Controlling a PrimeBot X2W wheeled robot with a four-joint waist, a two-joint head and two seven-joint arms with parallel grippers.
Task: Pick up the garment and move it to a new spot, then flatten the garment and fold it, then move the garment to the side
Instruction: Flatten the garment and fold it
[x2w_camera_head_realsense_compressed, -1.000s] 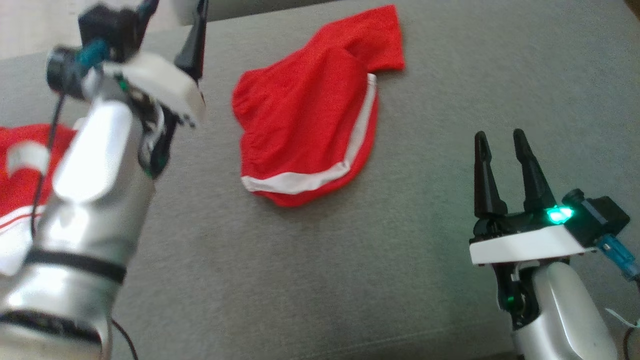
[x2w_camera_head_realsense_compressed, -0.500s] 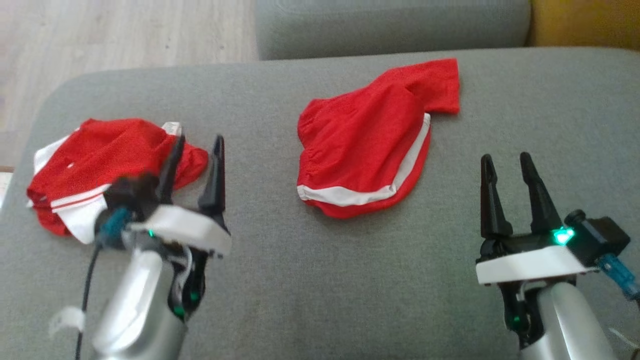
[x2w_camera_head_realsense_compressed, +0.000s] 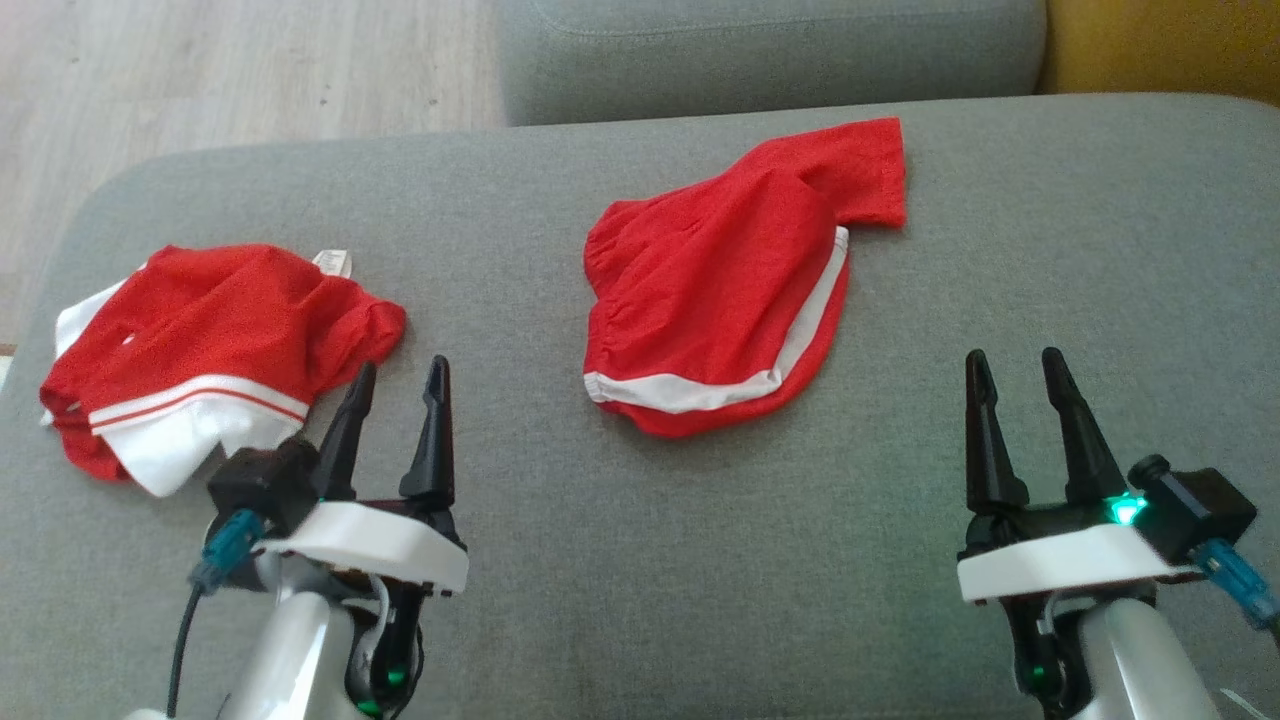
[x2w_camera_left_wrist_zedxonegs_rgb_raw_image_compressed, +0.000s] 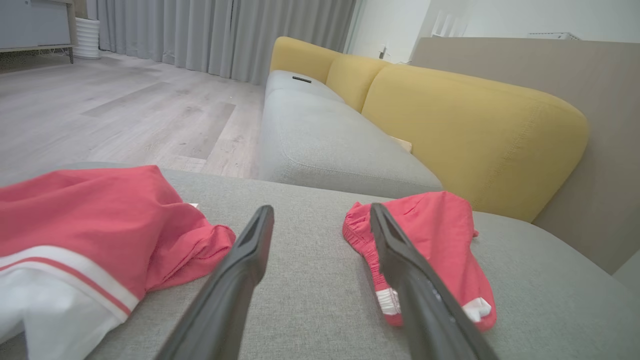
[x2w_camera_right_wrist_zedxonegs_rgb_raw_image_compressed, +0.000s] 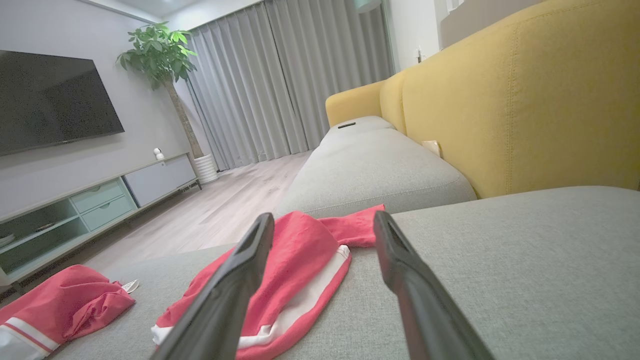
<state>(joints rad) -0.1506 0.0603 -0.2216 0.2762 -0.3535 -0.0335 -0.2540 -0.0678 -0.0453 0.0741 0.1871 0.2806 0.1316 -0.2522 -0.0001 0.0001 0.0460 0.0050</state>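
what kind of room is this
Most likely a home living room: a grey sofa with yellow back cushions, a TV on the wall above a low cabinet, and a potted plant beside long grey curtains.

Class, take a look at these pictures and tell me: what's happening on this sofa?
Two garments lie on a grey fabric sofa seat in front of a two-armed robot. Near the middle lie red shorts with white trim, loosely spread; a bunched red and white garment lies at the robot's left. The left gripper is just short of the bunched garment, the right gripper well apart from the shorts. Both are open and empty, so nothing is being handled.
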